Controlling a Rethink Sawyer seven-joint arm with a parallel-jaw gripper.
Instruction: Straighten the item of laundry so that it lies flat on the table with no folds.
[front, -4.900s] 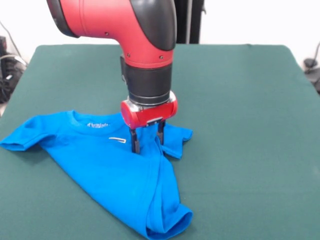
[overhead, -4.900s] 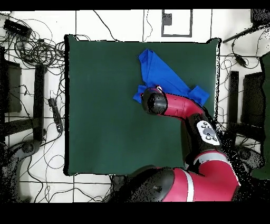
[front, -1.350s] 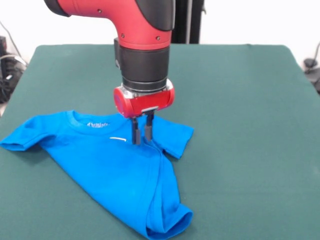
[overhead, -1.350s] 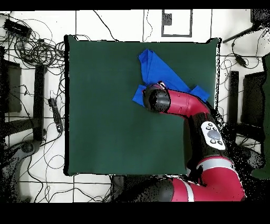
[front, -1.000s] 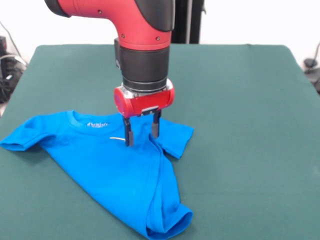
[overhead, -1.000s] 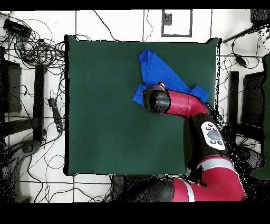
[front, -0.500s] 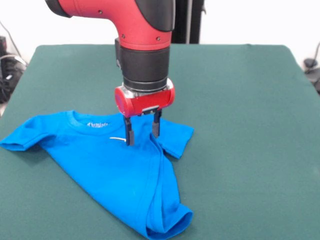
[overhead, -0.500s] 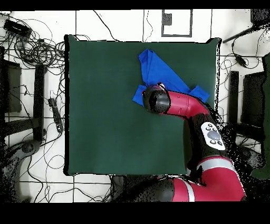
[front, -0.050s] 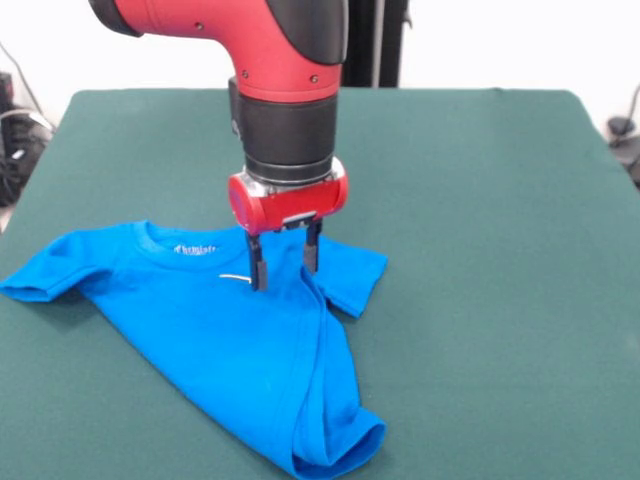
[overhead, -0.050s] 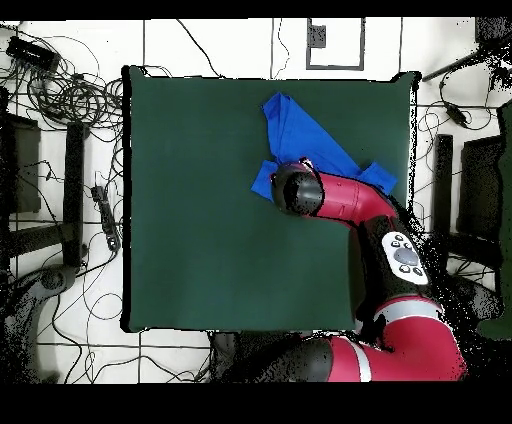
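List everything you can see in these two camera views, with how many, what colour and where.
T-shirt: one, bright blue, on the near left part of the table in the front view; both sleeves spread, lower body bunched into folds toward one side.
Table: one, dark green cloth top, filling most of the front view and the middle of the overhead view.
Cables: many, black, tangled on the pale floor around the table in the overhead view.
Dark stands and equipment: several, black, on the floor beside the table's edges in the overhead view.
Arm: one, red and black, coming down over the shirt's upper chest.
Tool: one, red housing with two black fingers spread apart, tips at the shirt just below the collar, nothing gripped.
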